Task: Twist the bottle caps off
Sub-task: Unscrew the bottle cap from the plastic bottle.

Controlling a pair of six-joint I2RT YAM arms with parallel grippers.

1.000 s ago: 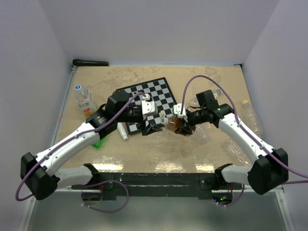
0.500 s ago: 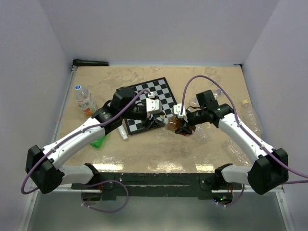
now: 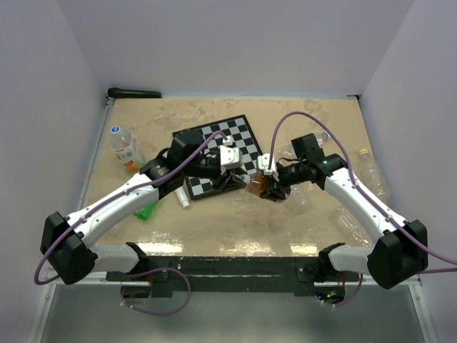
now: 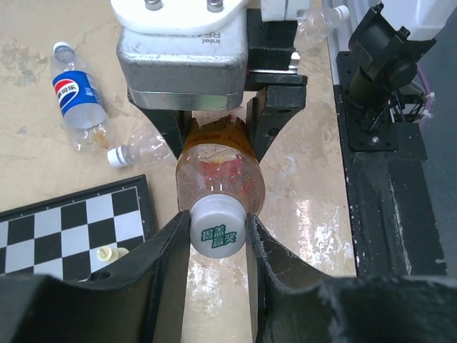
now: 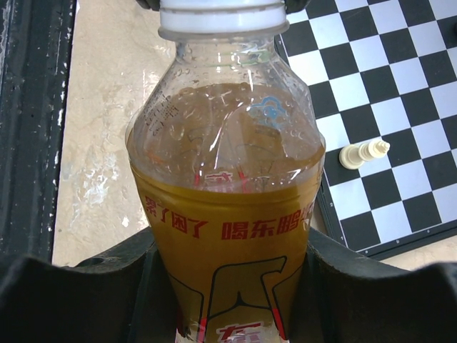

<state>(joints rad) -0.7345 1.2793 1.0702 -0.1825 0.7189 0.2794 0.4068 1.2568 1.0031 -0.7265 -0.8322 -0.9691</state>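
Observation:
A bottle of amber drink (image 5: 228, 214) with a yellow label is held lying sideways above the table, and my right gripper (image 5: 232, 264) is shut on its body. Its white bottle cap (image 4: 218, 226), printed with green characters, points toward my left arm. My left gripper (image 4: 218, 230) is shut on that cap, one black finger pressing each side. From above, the left gripper (image 3: 234, 179) and the right gripper (image 3: 271, 187) meet just right of the chessboard's near corner, with the bottle (image 3: 258, 186) between them.
A folding chessboard (image 3: 221, 153) lies behind the grippers, with a cream chess piece (image 5: 364, 152) on it. A capped bottle (image 3: 125, 148) stands at the left. A green item (image 3: 146, 211) and a small white bottle (image 3: 183, 194) lie near the left arm. Clear bottles (image 3: 375, 174) lie at the right.
My left arm moved right toward the bottle's neck and its jaws closed onto the white cap. The right arm and the bottle stayed still.

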